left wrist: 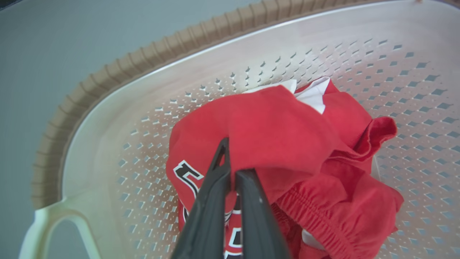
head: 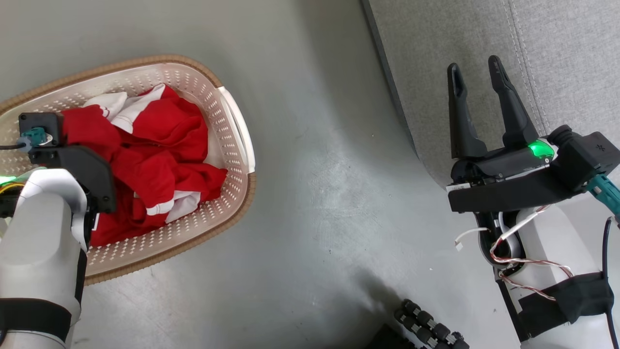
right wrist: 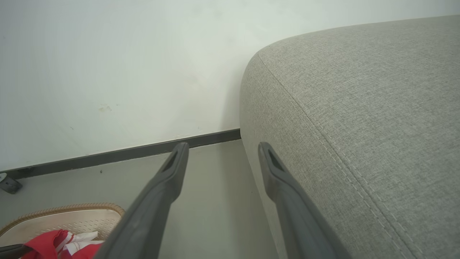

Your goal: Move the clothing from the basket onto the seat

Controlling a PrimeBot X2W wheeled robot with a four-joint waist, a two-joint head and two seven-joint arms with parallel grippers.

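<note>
- The left hand [left wrist: 233, 163] gripped the red clothing [left wrist: 287, 133] inside the basket [left wrist: 107, 118], at nine o'clock, apparently for lifting.
- The right hand [head: 474, 65] hung open by the seat [head: 571, 43], at two o'clock.

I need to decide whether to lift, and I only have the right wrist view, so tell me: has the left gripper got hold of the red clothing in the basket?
Observer: Yes. In the left wrist view the left gripper is shut on a fold of the red clothing inside the basket.
Operator: Which piece is it?
Observer: I cannot tell for sure, but black lettering with white outlines shows right beside the gripper.
Operator: Anything else bunched up there?
Observer: A gathered elastic waistband lies just to the right of the gripper in that view.
</note>
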